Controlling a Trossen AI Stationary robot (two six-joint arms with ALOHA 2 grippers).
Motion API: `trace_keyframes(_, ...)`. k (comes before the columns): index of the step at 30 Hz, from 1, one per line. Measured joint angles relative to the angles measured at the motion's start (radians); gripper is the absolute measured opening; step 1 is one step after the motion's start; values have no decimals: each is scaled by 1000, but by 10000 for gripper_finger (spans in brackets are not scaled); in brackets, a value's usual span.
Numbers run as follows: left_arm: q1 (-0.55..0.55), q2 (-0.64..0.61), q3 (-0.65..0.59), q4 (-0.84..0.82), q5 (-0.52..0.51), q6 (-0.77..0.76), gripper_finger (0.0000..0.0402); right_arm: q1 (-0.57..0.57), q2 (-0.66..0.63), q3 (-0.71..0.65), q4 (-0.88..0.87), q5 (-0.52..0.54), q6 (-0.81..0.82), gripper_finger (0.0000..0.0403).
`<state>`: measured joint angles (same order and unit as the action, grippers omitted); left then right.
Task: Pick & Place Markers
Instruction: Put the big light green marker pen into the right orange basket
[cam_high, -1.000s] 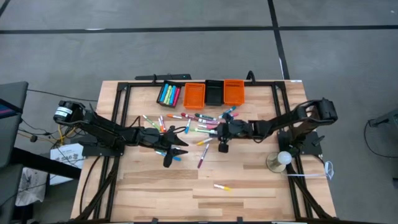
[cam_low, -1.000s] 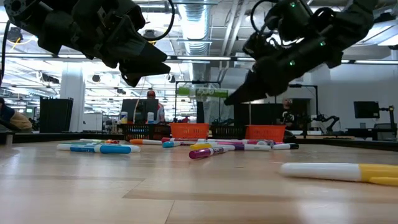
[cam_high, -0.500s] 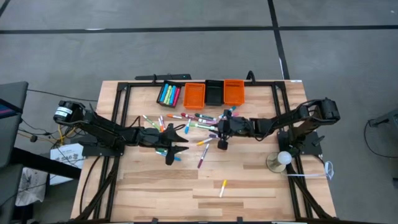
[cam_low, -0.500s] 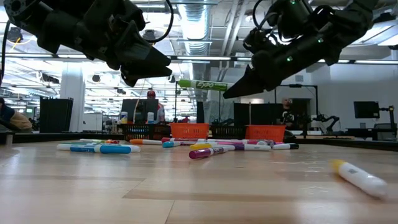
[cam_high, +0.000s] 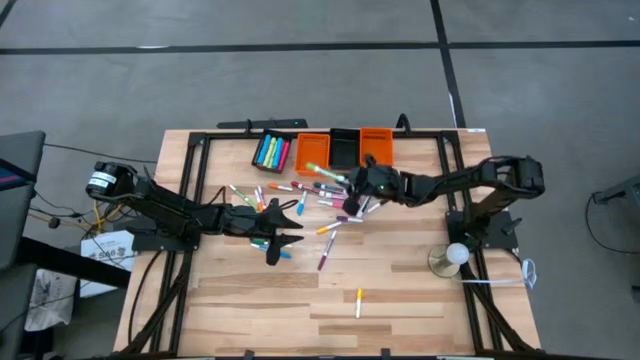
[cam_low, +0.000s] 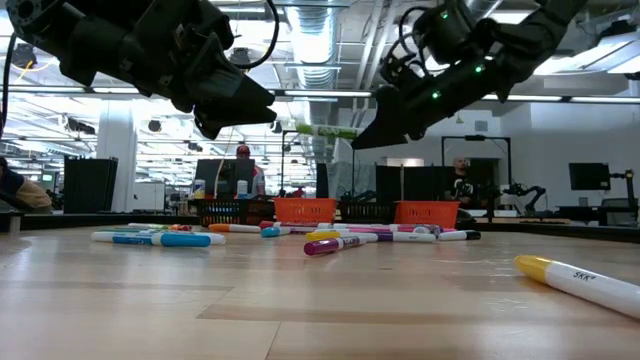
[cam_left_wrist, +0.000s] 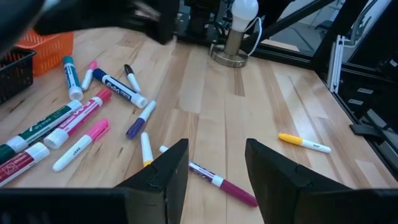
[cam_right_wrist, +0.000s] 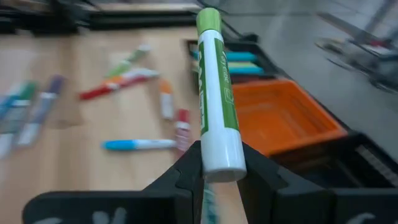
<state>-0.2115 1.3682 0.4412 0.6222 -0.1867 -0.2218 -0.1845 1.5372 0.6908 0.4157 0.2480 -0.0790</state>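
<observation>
Above the orange bin (cam_high: 312, 152), the right claw (cam_high: 348, 180) clamps a green marker (cam_high: 326, 172); the left claw (cam_high: 282, 238) hovers open, empty.

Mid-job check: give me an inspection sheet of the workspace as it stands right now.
Surface: wooden table.
Job's things: markers scattered mid-table; some lie in the leftmost bin; lone yellow marker near the front.
Clutter: lamp by the right arm's base.
Grippers: right gripper holds a green marker aloft near the orange bin; left gripper open, empty, above the table.
Cables: bundle off the table's left edge.
Surroundings: people beyond the table.
</observation>
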Motion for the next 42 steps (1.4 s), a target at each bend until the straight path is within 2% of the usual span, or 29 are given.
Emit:
trace_keyframes(14,0,0,0,0,0,-1,155,-188,0,6,-153,210,116,68)
trace_keyframes(23,0,0,0,0,0,-1,155,-252,0,6,-320,379,292,68)
trace_keyframes(29,0,0,0,0,0,-1,155,-265,0,6,-418,388,370,68)
trace_keyframes(42,0,0,0,0,0,-1,155,-254,0,6,-424,380,363,77)
